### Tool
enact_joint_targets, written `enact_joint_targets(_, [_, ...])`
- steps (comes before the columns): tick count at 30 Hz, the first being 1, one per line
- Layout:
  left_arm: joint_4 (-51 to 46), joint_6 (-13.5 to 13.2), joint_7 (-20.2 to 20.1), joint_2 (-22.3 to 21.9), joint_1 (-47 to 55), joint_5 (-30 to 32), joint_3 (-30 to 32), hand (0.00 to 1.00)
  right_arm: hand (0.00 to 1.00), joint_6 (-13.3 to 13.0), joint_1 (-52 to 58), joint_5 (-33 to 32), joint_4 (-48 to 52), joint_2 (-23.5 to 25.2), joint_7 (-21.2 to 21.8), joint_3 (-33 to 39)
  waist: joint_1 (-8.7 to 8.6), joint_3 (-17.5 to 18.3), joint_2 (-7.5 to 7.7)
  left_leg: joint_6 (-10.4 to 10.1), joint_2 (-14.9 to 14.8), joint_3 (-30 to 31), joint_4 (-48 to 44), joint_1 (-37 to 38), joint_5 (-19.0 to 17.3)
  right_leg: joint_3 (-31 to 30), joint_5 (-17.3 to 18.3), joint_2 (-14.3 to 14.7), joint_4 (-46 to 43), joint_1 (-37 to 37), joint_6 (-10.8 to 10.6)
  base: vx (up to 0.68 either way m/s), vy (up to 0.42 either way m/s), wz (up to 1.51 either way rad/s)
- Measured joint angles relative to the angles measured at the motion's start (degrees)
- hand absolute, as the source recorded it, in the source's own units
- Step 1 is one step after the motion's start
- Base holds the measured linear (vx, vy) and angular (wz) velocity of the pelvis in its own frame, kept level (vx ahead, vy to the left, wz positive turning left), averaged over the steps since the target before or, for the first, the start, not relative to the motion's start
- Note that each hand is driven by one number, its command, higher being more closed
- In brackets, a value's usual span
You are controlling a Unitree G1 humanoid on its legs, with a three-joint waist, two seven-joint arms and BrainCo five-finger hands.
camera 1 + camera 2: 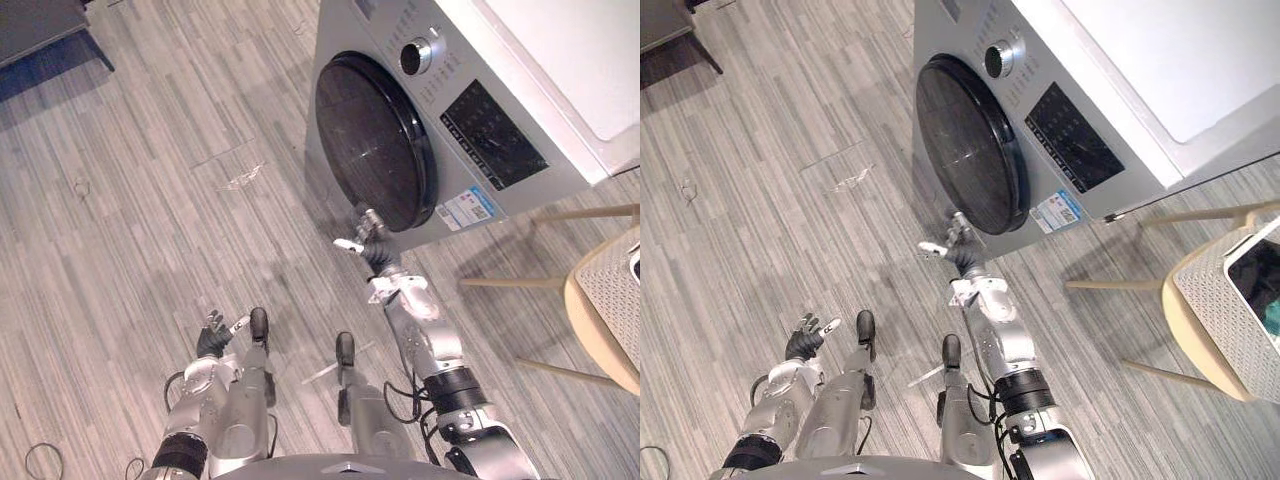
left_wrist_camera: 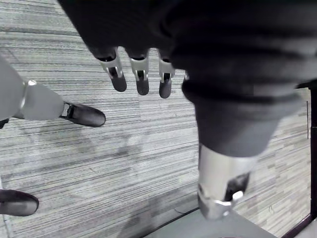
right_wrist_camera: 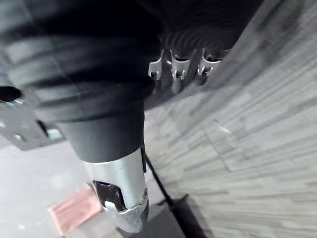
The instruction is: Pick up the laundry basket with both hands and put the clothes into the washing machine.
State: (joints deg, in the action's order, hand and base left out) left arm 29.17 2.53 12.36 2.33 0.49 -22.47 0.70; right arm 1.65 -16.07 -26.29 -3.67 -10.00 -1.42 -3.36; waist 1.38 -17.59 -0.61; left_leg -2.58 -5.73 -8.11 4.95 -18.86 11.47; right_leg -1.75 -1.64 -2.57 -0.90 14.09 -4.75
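Observation:
The grey washing machine stands ahead on the right, its round dark door shut. My right hand is raised to the door's lower rim. Its fingers point up at the rim, the thumb sticks out sideways, and it is open with nothing in it. My left hand hangs low at the lower left over the floor, open and idle; the left wrist view shows its fingers straight above bare floorboards. A white perforated laundry basket sits on a wooden stool at the far right, with something dark inside.
The stool's pale wooden legs reach toward the machine's right side. A dark piece of furniture stands at the top left. A small clear scrap lies on the grey plank floor left of the machine.

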Motion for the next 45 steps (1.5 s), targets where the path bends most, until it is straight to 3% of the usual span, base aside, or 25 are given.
enact_joint_targets(7, [-0.75, 0.17, 1.29, 0.11, 0.35, 0.90, 1.87, 0.00, 0.00, -2.01, -4.62, 11.50, 3.13, -2.02, -8.59, 6.85, -0.22, 0.24, 2.51, 0.18, -0.55, -2.04, 0.00, 0.12, -0.02, -2.05, -0.95, 0.38, 0.71, 0.70, 0.11, 0.01, 0.003, -0.16])
enact_joint_targets(13, [-1.30, 0.18, 2.31, -0.05, 0.37, 0.85, 1.54, 0.00, 0.00, -1.61, -8.69, 17.69, 2.29, -2.02, -12.66, 6.85, -0.20, 0.26, 2.57, -0.22, -1.16, -1.97, 0.01, 0.48, 0.39, -2.39, -1.25, 0.96, 0.65, 0.64, 0.49, 0.01, -0.007, -0.05])
enact_joint_targets(19, [-1.28, 0.05, 2.31, 0.13, 0.22, 0.81, 0.66, 0.00, 0.00, 0.17, -19.37, 17.60, -14.94, -5.45, -13.88, 6.83, -0.38, 0.03, 2.21, -0.07, -1.13, -0.77, 0.03, -1.03, 0.94, -1.79, -1.94, 1.08, 0.54, 1.81, 0.37, -0.03, 0.010, 0.06])
enact_joint_targets(26, [-2.19, -0.29, 2.31, 1.09, -0.31, 0.14, -2.39, 0.00, 0.00, 1.97, -35.26, 16.45, -31.69, -11.62, -14.18, 6.93, 0.98, -4.39, -2.58, 0.18, -0.41, 2.63, 0.01, -4.97, 1.52, 2.65, -2.22, 0.56, 0.19, 3.58, 0.21, -0.05, 0.031, 0.30])
enact_joint_targets(30, [-3.76, -0.52, 2.35, 1.89, -0.27, 0.09, -3.71, 0.00, 0.00, -0.24, -36.47, 16.48, -32.64, -12.18, -15.72, 7.06, 0.04, -5.72, -4.06, 0.51, 0.42, 3.94, 0.01, -6.18, 2.46, 3.96, -2.03, -0.11, -0.52, 4.40, -0.08, -0.03, 0.053, 0.17])
enact_joint_targets(34, [-3.81, -0.95, 2.31, 1.33, -1.43, 0.07, -5.66, 0.00, 0.00, -1.14, -39.05, 16.36, -35.45, -12.26, -16.60, 9.31, 0.39, -6.45, -5.52, 0.57, 1.31, 3.95, 0.00, -6.76, 2.37, 3.97, -1.54, -1.04, -1.27, 5.26, -0.53, -0.04, 0.070, 0.06])
enact_joint_targets(36, [-3.72, -1.01, 2.36, 1.07, -1.51, 0.07, -5.75, 0.00, 0.00, -1.50, -39.37, 16.25, -34.81, -12.55, -16.72, 9.43, 0.60, -6.69, -6.00, 0.50, 1.37, 3.62, 0.00, -7.22, 2.25, 3.96, -1.39, -1.04, -1.70, 5.95, -0.74, -0.04, 0.044, 0.02])
enact_joint_targets(38, [-3.45, -0.98, 2.37, 0.95, -1.54, 0.06, -5.89, 0.00, 0.00, -1.25, -37.60, 15.57, -32.27, -12.50, -16.73, 9.02, 0.89, -6.75, -6.13, -1.36, 1.65, 3.24, 0.00, -7.24, 0.17, 3.95, -1.44, -1.28, -1.54, 5.87, -0.64, -0.01, 0.047, 0.11])
enact_joint_targets(39, [-2.80, -0.93, 2.41, 0.54, -1.81, 0.05, -5.76, 0.00, 0.00, -1.08, -33.96, 15.15, -27.80, -12.44, -16.60, 7.66, 0.85, -6.74, -5.81, -0.30, 2.56, 1.65, -0.39, -6.44, 0.60, 3.75, -1.28, -2.83, -0.93, 5.55, -0.85, 0.07, 0.034, -0.02])
enact_joint_targets(40, [-2.76, -0.93, 2.44, 0.26, -1.33, 0.05, -5.59, 0.00, 0.00, -1.07, -32.44, 15.10, -25.88, -12.02, -16.51, 5.97, 1.10, -6.66, -6.03, -0.08, 2.13, 1.82, -0.35, -5.48, 1.34, 3.33, -1.40, -2.26, -1.24, 5.59, -1.21, 0.09, 0.013, -0.23])
enact_joint_targets(41, [-2.28, -0.75, 2.48, -0.12, -1.10, 0.05, -5.22, 0.00, 0.00, -1.48, -28.73, 14.86, -21.14, -10.50, -16.32, 3.03, 0.30, -6.74, -6.14, 1.00, 2.32, 1.74, -0.03, -5.13, 2.19, 2.32, -1.50, -1.96, -1.69, 5.45, -1.13, 0.11, -0.009, -0.26])
enact_joint_targets(45, [-2.07, -0.29, 2.36, -0.33, -1.34, 0.06, -5.23, 0.00, 0.00, -2.09, -19.03, 11.89, -12.11, -5.42, -14.02, -4.63, -0.46, -6.58, -5.80, 1.14, 2.23, 2.02, -0.03, -2.34, 1.50, 2.64, -0.90, -1.98, -1.77, 2.57, -1.24, 0.09, -0.008, 0.01])
